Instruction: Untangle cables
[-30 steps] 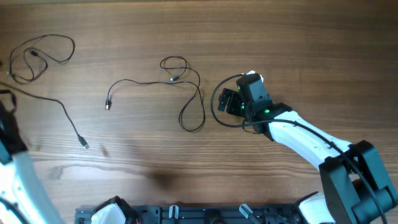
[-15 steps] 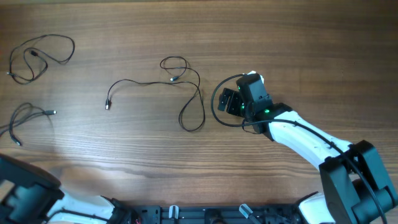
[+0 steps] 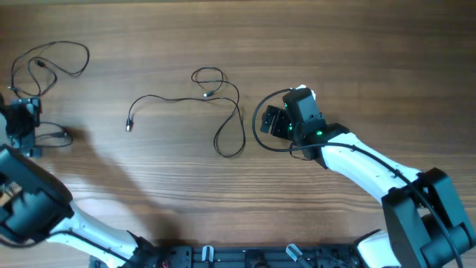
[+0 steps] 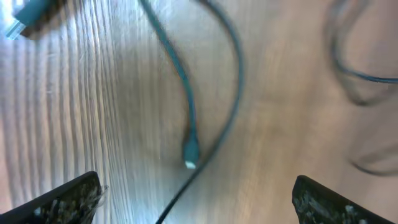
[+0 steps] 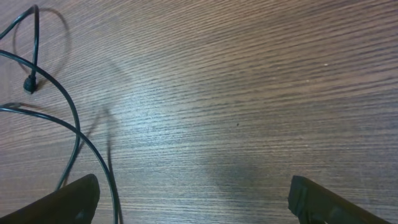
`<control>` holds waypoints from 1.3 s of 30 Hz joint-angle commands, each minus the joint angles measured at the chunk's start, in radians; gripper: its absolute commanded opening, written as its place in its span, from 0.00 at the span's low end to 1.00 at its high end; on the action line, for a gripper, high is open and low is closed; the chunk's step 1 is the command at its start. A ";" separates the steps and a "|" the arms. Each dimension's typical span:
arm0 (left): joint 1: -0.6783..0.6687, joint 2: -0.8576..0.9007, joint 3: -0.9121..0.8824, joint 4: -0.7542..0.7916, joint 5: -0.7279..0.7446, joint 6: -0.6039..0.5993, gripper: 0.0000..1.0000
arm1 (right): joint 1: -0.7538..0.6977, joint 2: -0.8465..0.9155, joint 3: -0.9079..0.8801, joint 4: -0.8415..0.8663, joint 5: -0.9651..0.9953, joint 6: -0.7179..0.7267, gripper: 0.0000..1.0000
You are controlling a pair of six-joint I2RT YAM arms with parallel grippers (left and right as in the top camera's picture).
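Observation:
Three thin black cables lie apart on the wooden table. One is a loose loop (image 3: 49,63) at the far left. A second (image 3: 53,136) sits just right of my left gripper (image 3: 22,123). The third (image 3: 223,112) winds across the middle, its plug (image 3: 129,125) at its left end. In the blurred left wrist view my left gripper (image 4: 199,202) is open, with a strand and its plug (image 4: 189,155) on the table between the fingertips (image 4: 68,199). My right gripper (image 3: 274,123) hovers open right of the middle cable; a strand (image 5: 71,124) passes beside its left fingertip (image 5: 74,199).
A thicker black cable (image 3: 258,126) belonging to the right arm loops around that gripper. The right arm (image 3: 372,167) stretches in from the lower right corner. The left arm (image 3: 30,201) fills the lower left corner. A black rail (image 3: 245,255) lines the front edge.
The left-hand cable, stretched diagonally a second ago, now lies bunched near the left edge. My left arm has swung back over it and its gripper now stands open. The right arm has not moved.

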 commanded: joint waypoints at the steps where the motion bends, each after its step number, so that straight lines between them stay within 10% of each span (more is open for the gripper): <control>1: -0.018 -0.184 0.000 -0.055 0.059 -0.003 1.00 | 0.003 0.012 0.002 0.000 0.017 0.013 1.00; 8: -0.121 -0.255 -0.002 -0.166 0.172 -0.120 1.00 | 0.003 0.012 0.002 -0.007 0.018 0.011 1.00; 18: -0.790 -0.173 -0.004 0.081 0.137 0.320 1.00 | -0.010 0.010 0.002 -0.032 0.018 0.053 1.00; 25: -1.105 0.059 -0.004 0.173 0.069 -0.401 1.00 | -0.145 0.006 0.002 -0.148 -0.055 0.140 1.00; 29: -1.176 0.160 -0.004 0.201 0.061 -0.520 0.98 | -0.145 0.006 0.002 -0.152 -0.062 0.114 1.00; 30: -1.178 0.166 -0.004 0.202 0.035 -0.518 0.75 | -0.145 0.006 0.002 -0.152 -0.062 0.114 1.00; 31: -1.178 0.166 -0.004 0.200 -0.011 -0.510 0.25 | -0.145 0.008 0.002 -0.153 -0.062 0.100 1.00; 32: -1.172 0.161 -0.004 0.200 -0.060 -0.498 0.04 | -0.145 0.008 0.002 -0.154 -0.061 0.081 1.00; 39: -0.965 -0.063 -0.001 0.222 -0.345 0.041 0.04 | -0.145 0.008 0.002 -0.150 -0.063 0.066 1.00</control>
